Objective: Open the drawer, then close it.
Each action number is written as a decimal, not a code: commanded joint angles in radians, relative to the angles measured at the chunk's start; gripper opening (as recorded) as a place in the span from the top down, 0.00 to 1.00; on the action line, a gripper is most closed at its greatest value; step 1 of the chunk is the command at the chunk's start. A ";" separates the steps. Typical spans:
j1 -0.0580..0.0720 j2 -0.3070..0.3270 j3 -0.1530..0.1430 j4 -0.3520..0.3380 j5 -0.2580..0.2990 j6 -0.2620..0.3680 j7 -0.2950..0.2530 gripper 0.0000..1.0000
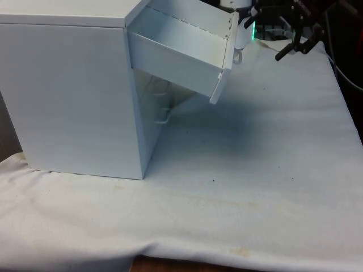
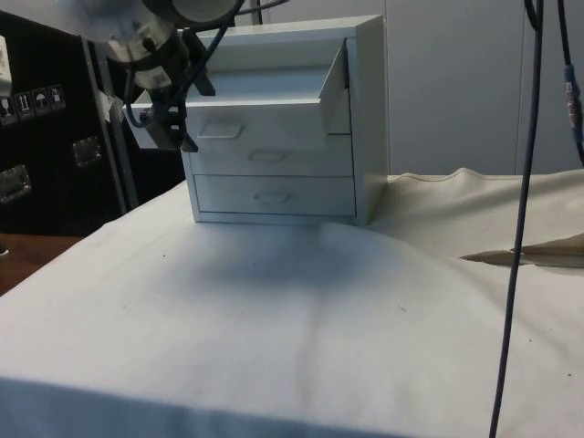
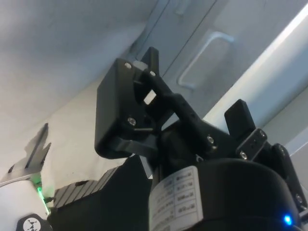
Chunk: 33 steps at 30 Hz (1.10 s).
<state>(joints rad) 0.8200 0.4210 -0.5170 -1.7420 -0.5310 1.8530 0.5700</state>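
Observation:
A white chest of drawers [image 1: 68, 96] stands at the front view's left, its drawer fronts facing the robot. Its top drawer [image 1: 181, 56] is pulled far out and sags downward at the front, with its handle [image 1: 237, 55] on the hanging face. My black gripper [image 1: 295, 48] hovers beyond the drawer front, apart from that handle, fingers spread and holding nothing. From the side, the gripper [image 2: 173, 128] hangs just off the outer end of the drawer front [image 2: 265, 123]. At the wrist, the gripper [image 3: 192, 82] stands before a white drawer face with a handle [image 3: 202, 60].
Two lower drawers [image 2: 272, 196] are closed, each with a small handle. The white cloth [image 1: 255, 170] is bare in front of the chest. Cables [image 2: 527, 182] hang at the side view's right over a raised fold in the cloth [image 2: 529, 251]. The table's near edge [image 1: 187, 260] shows wood.

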 commanded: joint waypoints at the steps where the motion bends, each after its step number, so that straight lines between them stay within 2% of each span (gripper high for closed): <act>1: -0.004 0.000 0.002 0.000 0.010 0.005 -0.003 0.00; 10: -0.002 0.003 0.001 -0.001 0.005 0.004 0.000 0.02; 11: -0.002 0.003 0.001 -0.001 0.005 0.004 0.000 0.06; 12: -0.002 0.003 0.001 -0.001 0.004 0.003 0.000 0.16; 14: -0.001 0.003 0.000 0.000 0.001 -0.001 0.000 0.28; 15: -0.002 0.003 0.001 -0.001 0.004 0.003 0.001 0.28; 16: -0.002 0.003 0.001 -0.001 0.004 0.003 0.001 0.33; 19: -0.002 0.003 0.001 -0.001 0.003 0.003 0.001 0.51; 20: -0.002 0.003 0.001 -0.001 0.003 0.003 0.001 0.62; 23: -0.001 0.003 0.000 0.000 0.001 -0.001 0.001 0.78; 24: -0.002 0.003 0.001 -0.001 0.003 0.003 0.001 0.78; 28: -0.004 0.004 -0.001 -0.003 0.001 0.005 0.001 1.00; 32: -0.008 0.008 -0.005 -0.007 -0.007 0.008 -0.004 1.00; 33: -0.004 0.007 -0.004 -0.004 -0.003 -0.002 0.000 1.00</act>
<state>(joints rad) 0.8160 0.4280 -0.5210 -1.7460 -0.5340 1.8510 0.5700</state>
